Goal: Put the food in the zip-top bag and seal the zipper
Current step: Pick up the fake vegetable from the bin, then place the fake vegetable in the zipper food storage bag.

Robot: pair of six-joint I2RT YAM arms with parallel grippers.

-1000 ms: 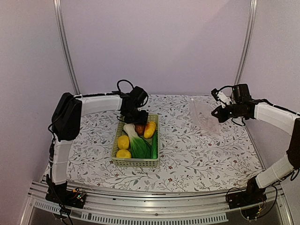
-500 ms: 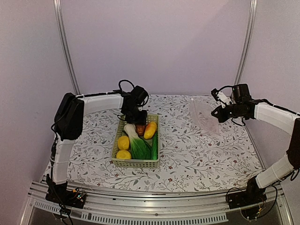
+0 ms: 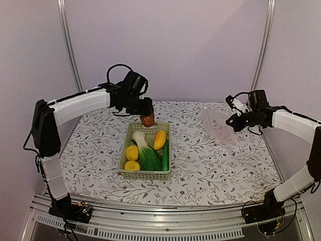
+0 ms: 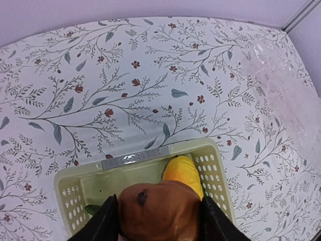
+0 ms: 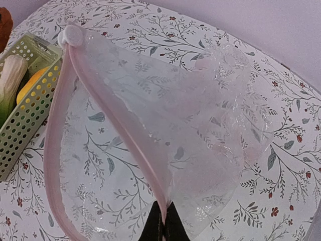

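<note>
My left gripper [image 3: 146,116] is shut on the small brown-orange piece of food [image 4: 160,211] and holds it in the air above the far end of the pale green basket [image 3: 145,174]. Still in the basket lie two yellow lemons [image 3: 132,152], an orange-yellow fruit [image 3: 160,139], the bok choy [image 3: 145,151] and the cucumber [image 3: 165,155]. At the right, my right gripper [image 5: 163,227] is shut on the mouth edge of the zip-top bag [image 5: 200,125], holding it raised. The pinkish zipper [image 5: 113,113] strips spread apart, so the mouth gapes toward the basket. A white slider [image 5: 70,35] sits at the strip's far end.
The floral tablecloth [image 3: 200,165] covers the table. The basket rim [image 4: 133,159] lies directly below my left fingers. Metal frame posts [image 3: 70,50] rise at the back corners, and the bag [image 3: 218,125] hangs between my right gripper and the basket.
My left gripper closed on the brown-orange piece in the basket and lifted it nearly straight up, clear of the basket. The right arm and the bag have not moved.
</note>
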